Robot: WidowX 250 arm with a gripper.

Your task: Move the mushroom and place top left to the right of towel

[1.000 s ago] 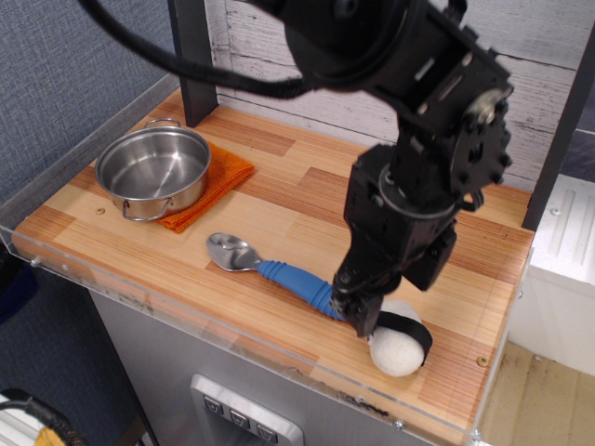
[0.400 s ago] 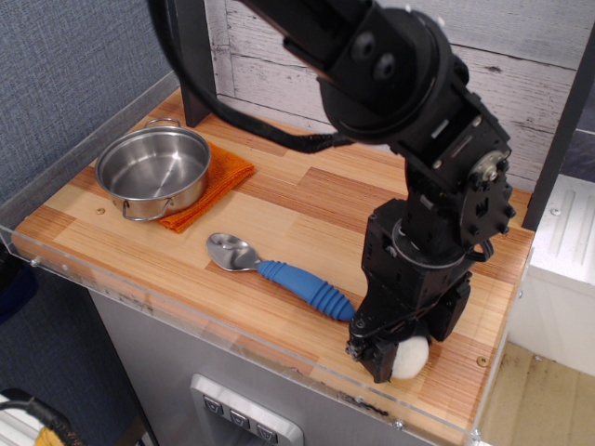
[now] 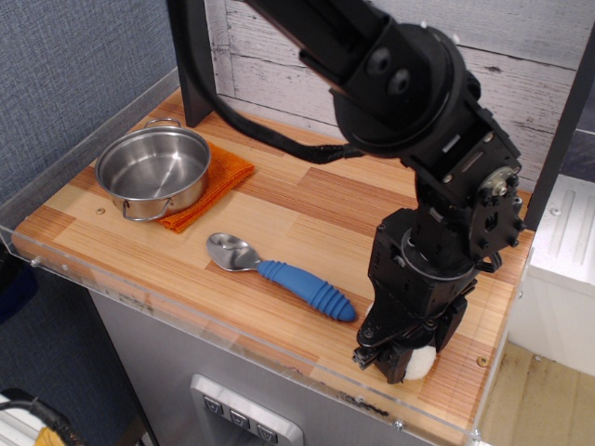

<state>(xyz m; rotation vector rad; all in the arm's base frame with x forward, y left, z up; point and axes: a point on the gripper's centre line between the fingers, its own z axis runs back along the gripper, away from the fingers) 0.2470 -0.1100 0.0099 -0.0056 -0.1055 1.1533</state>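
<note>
One gripper point(image 3: 398, 360): we see it down over mushroom point(image 3: 420, 364), grasp unclear.
Towel point(image 3: 226, 177): under pot point(image 3: 153, 171), far left.
Spoon point(image 3: 284, 275): mid-table, w/ blue handle.

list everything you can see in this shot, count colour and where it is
mushroom: 1, white, near the front right corner of the table, mostly hidden behind the gripper
towel: 1, orange, back left of the table, partly under the pot
pot: 1, shiny steel, back left, sitting on the towel's left part
spoon: 1, metal bowl with a blue ribbed handle, lying front centre, handle pointing right toward the mushroom
table: 1, light wood planks with a clear rim along the edges
wall: 1, whitewashed boards behind the table
robot arm: 1, black, reaching down from the top over the right side
gripper: 1, black, down at the mushroom; whether it has closed on it cannot be told
</note>
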